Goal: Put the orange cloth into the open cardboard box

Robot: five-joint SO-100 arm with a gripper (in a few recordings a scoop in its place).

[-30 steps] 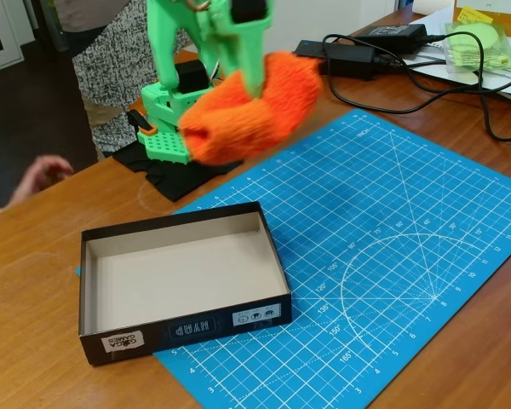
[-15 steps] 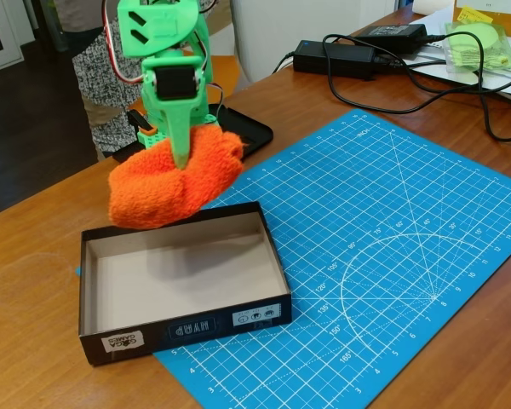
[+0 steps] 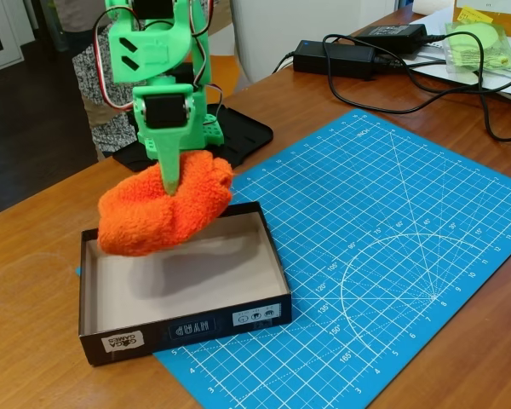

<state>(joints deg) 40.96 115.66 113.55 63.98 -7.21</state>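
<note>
The orange cloth [image 3: 163,210], fluffy and folded over, hangs in the air above the far part of the open cardboard box [image 3: 268,256]. My green gripper [image 3: 169,186] points down at a slant and is shut on the cloth, one finger pressed into its top. The box is black outside with white labels on its near wall and has a plain beige floor. It lies on the wooden table at the left edge of the blue cutting mat. The cloth casts a shadow on the box floor.
A blue cutting mat [image 3: 392,247] covers the table to the right. Black power bricks and cables [image 3: 366,51] lie at the back, beside a pale green item in a clear bag [image 3: 481,43]. A person [image 3: 94,77] stands behind the arm's base.
My gripper has swung left and come down with the cloth, from high behind the box to just over its far half. The hand at the left edge has gone.
</note>
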